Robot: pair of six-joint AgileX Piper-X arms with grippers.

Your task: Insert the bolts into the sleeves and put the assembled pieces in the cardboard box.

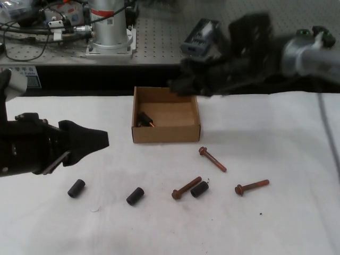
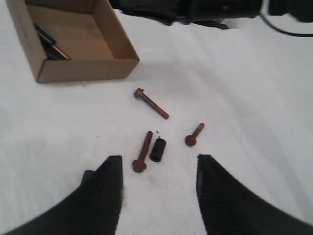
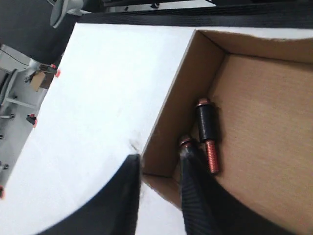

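The cardboard box (image 1: 166, 137) stands mid-bench and holds a bolt in a black sleeve (image 3: 206, 133) by its wall; a second bolt head (image 3: 185, 141) peeks from behind a finger. My right gripper (image 3: 159, 155) hovers part open over the back right of the box, nothing between its fingers; its blurred arm (image 1: 223, 74) comes in from the back right. Three loose bolts (image 1: 212, 159) (image 1: 186, 187) (image 1: 252, 187) and three black sleeves (image 1: 76, 188) (image 1: 135, 196) (image 1: 200, 189) lie in front of the box. My left gripper (image 1: 101, 139) is open at the left, above the cloth, with one sleeve (image 2: 157, 149) and bolt (image 2: 142, 152) beyond its fingertips.
A white cloth (image 1: 276, 223) covers the bench. Behind it, a perforated metal board carries a metal column base (image 1: 109, 32), cables and a small grey device (image 1: 201, 34). The cloth's right and front parts are bare.
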